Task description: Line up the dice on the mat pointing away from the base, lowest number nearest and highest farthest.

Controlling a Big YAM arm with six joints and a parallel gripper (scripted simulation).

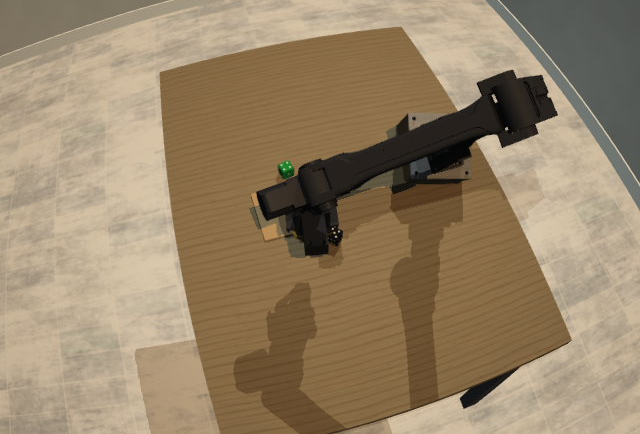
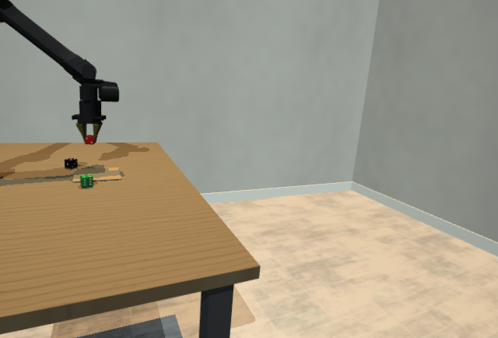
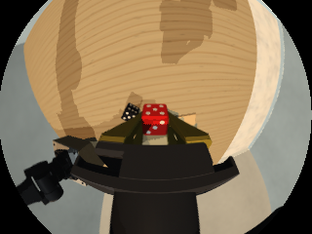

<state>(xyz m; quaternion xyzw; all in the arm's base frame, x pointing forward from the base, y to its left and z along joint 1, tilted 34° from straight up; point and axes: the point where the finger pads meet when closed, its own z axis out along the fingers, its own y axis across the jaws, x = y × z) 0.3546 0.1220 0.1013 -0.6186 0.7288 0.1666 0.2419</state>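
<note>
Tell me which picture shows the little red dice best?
The wrist view: the small red die sits close up between the gripper fingers, white pips visible. The exterior view shows it tiny but clearly lifted above the wooden table. In the top view the arm hides it.

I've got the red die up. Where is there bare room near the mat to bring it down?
The jaws of the gripper hold the red die above the table. It is crowded near the mat: the green die is by its near edge, the black die by the far side. The bare wood toward the table's right edge is free.
</note>
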